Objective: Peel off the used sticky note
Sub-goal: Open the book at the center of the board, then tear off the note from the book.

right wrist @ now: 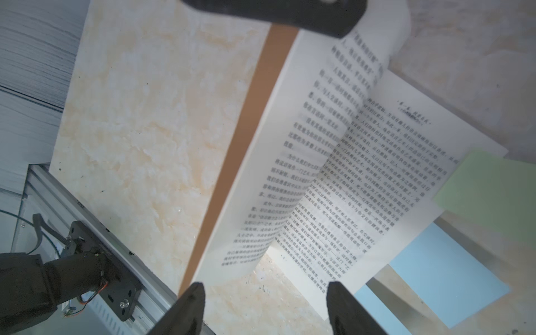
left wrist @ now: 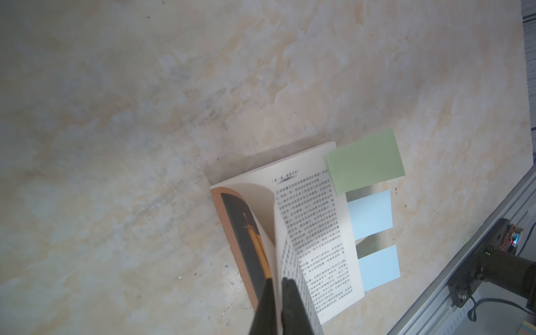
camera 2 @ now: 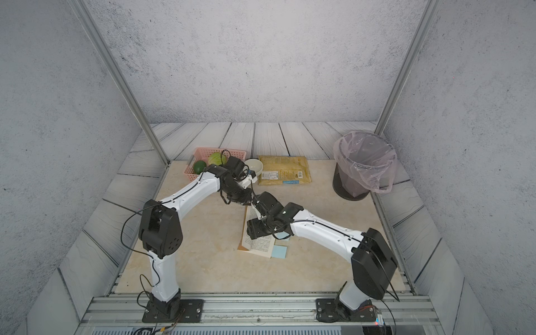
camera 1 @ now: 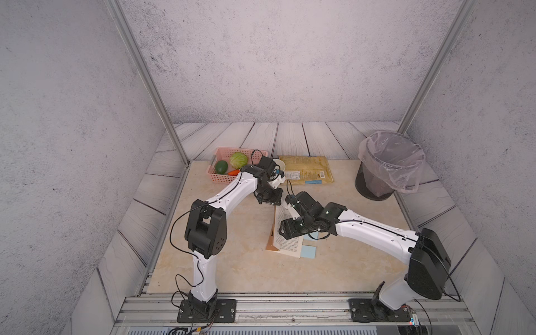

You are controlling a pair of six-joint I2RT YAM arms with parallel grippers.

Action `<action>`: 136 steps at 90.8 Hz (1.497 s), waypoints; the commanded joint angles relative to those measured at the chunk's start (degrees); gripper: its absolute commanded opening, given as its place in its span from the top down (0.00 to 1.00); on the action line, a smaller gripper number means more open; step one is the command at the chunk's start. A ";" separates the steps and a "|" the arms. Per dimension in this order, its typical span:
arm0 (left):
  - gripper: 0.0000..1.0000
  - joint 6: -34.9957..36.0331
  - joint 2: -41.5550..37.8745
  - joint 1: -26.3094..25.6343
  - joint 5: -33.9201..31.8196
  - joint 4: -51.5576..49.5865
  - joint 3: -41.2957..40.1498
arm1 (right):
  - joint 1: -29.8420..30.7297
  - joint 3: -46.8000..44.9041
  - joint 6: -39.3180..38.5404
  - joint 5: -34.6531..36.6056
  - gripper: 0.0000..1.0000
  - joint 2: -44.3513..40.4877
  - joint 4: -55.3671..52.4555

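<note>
An open book point(camera 1: 279, 223) point(left wrist: 316, 232) lies mid-table with its brown cover point(right wrist: 232, 162) lifted. Three sticky notes jut from the page's outer edge: a green one point(left wrist: 365, 161) point(right wrist: 493, 188) and two blue ones point(left wrist: 369, 214) point(left wrist: 378, 268) point(camera 1: 308, 251). No writing shows on any of them. My left gripper point(left wrist: 278, 280) point(camera 1: 271, 201) is shut on a few lifted pages point(right wrist: 304, 145), which curl up from the spine. My right gripper point(right wrist: 265, 290) point(camera 1: 285, 230) hangs open just above the book's near end, with nothing between its fingers.
At the back left stands a pink basket point(camera 1: 220, 178) of vegetables, with a white bowl point(camera 2: 255, 165) beside it. A yellow packet point(camera 1: 307, 172) lies at the back middle. A lined bin point(camera 1: 388, 168) stands at the back right. Shadowed table top shows between the notes.
</note>
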 commanded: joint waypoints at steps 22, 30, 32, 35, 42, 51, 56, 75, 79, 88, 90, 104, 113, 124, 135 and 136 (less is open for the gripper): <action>1.00 8.17 -3.39 10.61 9.42 -1.53 -5.91 | -2.82 -9.87 5.30 -1.73 0.39 -5.79 3.06; 1.00 10.70 -4.29 12.90 9.54 -1.75 -8.37 | -3.76 -10.31 6.17 -3.76 0.45 -3.32 5.26; 1.00 11.26 -4.54 13.47 9.42 -1.74 -9.01 | -3.88 -10.02 6.29 -4.36 0.47 -2.49 5.54; 1.00 12.23 -4.83 14.11 9.03 -1.69 -10.20 | -4.03 -9.51 6.23 -5.18 0.49 -0.97 5.91; 1.00 14.32 -5.94 15.62 7.83 -1.22 -12.81 | -4.09 -7.80 5.84 -5.81 0.53 2.24 5.97; 1.00 17.00 -7.45 17.66 6.80 0.10 -16.91 | -4.19 -6.02 5.56 -6.35 0.56 4.97 6.51; 1.00 18.29 -8.25 18.76 5.65 1.24 -19.01 | -4.18 -5.38 5.54 -6.53 0.56 5.87 6.98; 1.00 21.71 -9.01 20.60 1.68 6.03 -24.95 | -5.52 -3.75 5.21 -8.39 0.61 8.15 7.52; 1.00 21.95 -8.95 20.71 0.78 6.69 -25.44 | -5.72 -3.29 4.84 -9.02 0.61 8.69 7.32; 1.00 21.78 -9.50 20.88 -2.40 9.71 -26.85 | -5.68 -2.04 3.77 -11.02 0.60 10.03 6.45; 1.00 21.79 -9.64 20.84 -3.25 10.38 -27.07 | -5.68 -1.93 3.65 -11.38 0.61 10.28 6.39; 1.00 21.59 -9.61 20.98 -8.05 13.08 -27.35 | -5.69 -1.58 2.97 -12.75 0.60 10.90 6.21; 1.00 20.47 -9.76 20.99 -10.20 14.03 -27.41 | -5.75 -1.14 2.67 -13.02 0.60 11.10 5.60; 1.00 19.25 -10.54 21.00 -9.09 13.93 -27.45 | -5.90 -0.83 2.85 -12.75 0.60 10.47 5.36; 1.00 19.24 -10.90 20.98 -8.79 14.06 -28.19 | -6.85 -0.13 2.71 -11.92 0.60 9.36 4.03; 1.00 19.24 -10.82 21.03 -8.83 14.08 -28.20 | -7.06 -0.12 2.72 -11.84 0.60 9.30 3.92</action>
